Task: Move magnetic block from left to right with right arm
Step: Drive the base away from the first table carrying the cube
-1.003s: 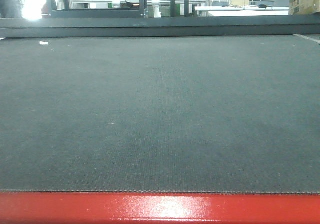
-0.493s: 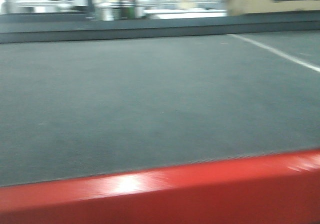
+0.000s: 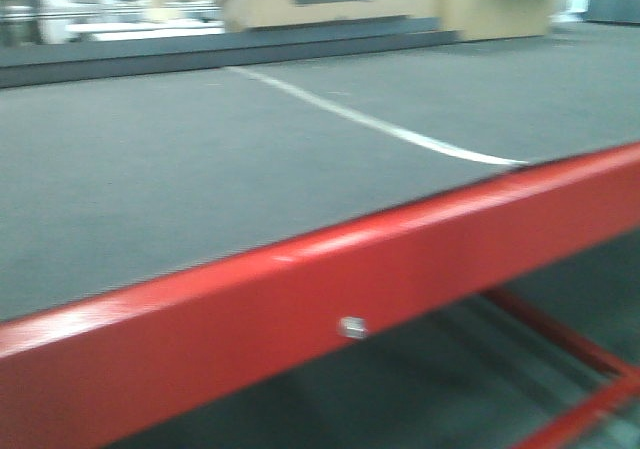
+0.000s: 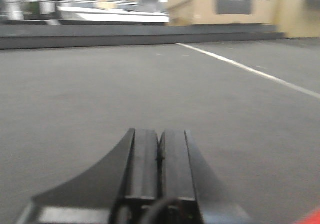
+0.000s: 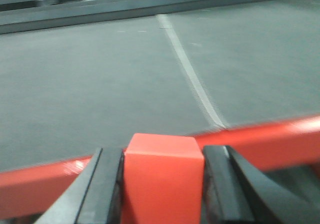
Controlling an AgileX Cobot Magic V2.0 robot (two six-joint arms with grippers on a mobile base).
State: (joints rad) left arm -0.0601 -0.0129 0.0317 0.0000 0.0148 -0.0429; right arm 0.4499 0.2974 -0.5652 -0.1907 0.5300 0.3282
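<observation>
1. While my right gripper (image 5: pixel 161 156) faces the table, it has the magnetic block (image 5: pixel 162 176) clamped between its two black fingers (image 5: pixel 105 184), one pressed flat against each side face of the cube.
2. My right jaws stand only as far apart as the block is wide, and the block's plain red front face fills the gap.
3. From the right wrist view, the block sits in front of the glossy red table rim (image 5: pixel 270 144), which runs across behind it; I cannot tell how high above the rim or floor it hangs.
4. Beyond the rim lies the grey mat (image 5: pixel 100 74), crossed by a white line (image 5: pixel 192 79) that runs away from me.
5. My left gripper (image 4: pixel 160 154) has its jaws pressed together with nothing between them, and it points out low over the mat (image 4: pixel 75 94).
6. Cardboard boxes (image 4: pixel 235 4) stand past the far edge of the table in the left wrist view.
7. Seen from the front camera, the picture is blurred and tilted: the table rim (image 3: pixel 300 299) slants across it with a small metal bolt head (image 3: pixel 352 326) on its face, and red bars (image 3: pixel 560 334) show underneath at the right.
8. Neither gripper nor the block appears in that front view.
</observation>
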